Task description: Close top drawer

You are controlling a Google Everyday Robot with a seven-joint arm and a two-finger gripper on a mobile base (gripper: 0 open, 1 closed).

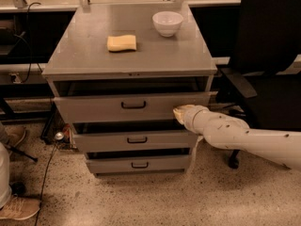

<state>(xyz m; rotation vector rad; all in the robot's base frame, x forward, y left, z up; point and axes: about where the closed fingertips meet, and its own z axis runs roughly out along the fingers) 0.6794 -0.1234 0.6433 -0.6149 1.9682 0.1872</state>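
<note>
The top drawer (94, 108), lying left-right, faced the camera, ajar, with the pincer (180, 113) at its right front, grip state unclear.

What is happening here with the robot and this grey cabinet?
The robot's arm reaches in from the right, and its gripper is at the front of the top drawer, well right of the handle. The drawer is partly open, not yet pushed shut. A yellow sponge and a white bowl sit on the cabinet top.
</note>
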